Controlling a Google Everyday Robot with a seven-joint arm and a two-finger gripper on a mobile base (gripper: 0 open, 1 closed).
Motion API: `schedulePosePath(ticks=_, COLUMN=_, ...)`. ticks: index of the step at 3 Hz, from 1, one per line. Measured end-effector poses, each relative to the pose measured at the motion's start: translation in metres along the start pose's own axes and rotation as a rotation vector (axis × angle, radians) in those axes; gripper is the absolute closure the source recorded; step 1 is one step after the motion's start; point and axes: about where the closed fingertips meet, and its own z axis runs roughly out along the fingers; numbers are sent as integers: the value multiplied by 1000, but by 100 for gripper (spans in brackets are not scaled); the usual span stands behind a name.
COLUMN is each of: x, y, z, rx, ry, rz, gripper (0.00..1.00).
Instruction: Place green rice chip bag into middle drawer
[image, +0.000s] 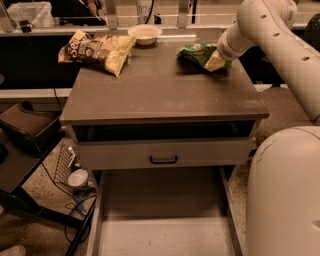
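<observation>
The green rice chip bag (195, 52) lies at the back right of the brown cabinet top (160, 92). My gripper (215, 62) reaches in from the right and sits on the bag's right end, low against the top. The middle drawer (160, 210) is pulled far out at the bottom of the view, with a bare pale floor and thin side walls. It lies well below and in front of the bag.
A larger yellow-and-brown chip bag (97, 49) lies at the back left, with a white bowl (145, 34) behind it. The grey drawer front with a black handle (163, 159) sits above the open drawer. My white arm body (285, 195) fills the lower right. Clutter and cables (75, 180) lie on the left floor.
</observation>
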Motion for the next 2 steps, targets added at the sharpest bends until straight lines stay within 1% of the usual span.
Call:
schedulePosePath(ticks=1, x=0, y=3, z=5, rx=-8, ry=2, rz=-1, gripper=80)
schedulePosePath(ticks=2, x=0, y=5, z=8, rx=-12, ry=3, rz=-2, gripper=100)
